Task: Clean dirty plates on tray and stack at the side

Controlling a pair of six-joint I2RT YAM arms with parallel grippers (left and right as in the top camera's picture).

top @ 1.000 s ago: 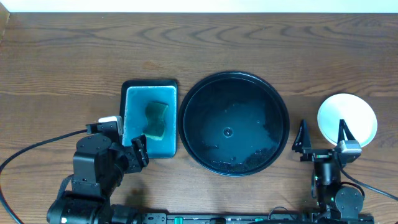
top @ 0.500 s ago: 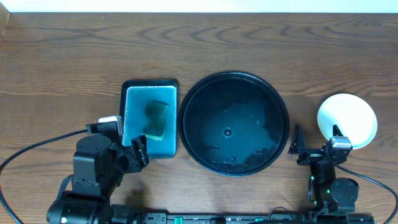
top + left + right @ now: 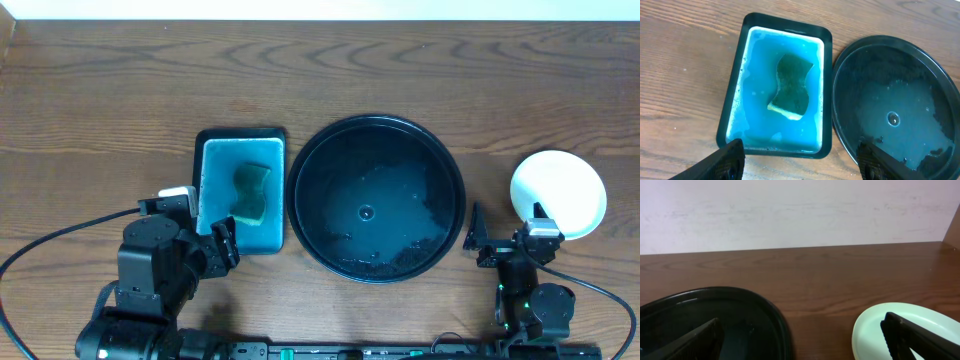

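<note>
The tray (image 3: pixel 335 170) lies at the middle of the table (image 3: pixel 100 100). Just beside it on the left is the basin (image 3: pixel 240 134), apart from the tray's rim, with a sponge (image 3: pixel 252 191) lying in its water. The plates (image 3: pixel 560 190) rest on the table to the right of the tray, clear of it. The left claw (image 3: pixel 198 222) is at the basin's near left corner. The right claw (image 3: pixel 507 228) is nearer than the gap between tray and plates.

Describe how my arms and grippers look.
The left arm: bulky, black, with a pale wrist block and a black cable looping left. The right arm: slimmer, black, with green lights. The left gripper and right gripper: black wedge-shaped fingers.
</note>
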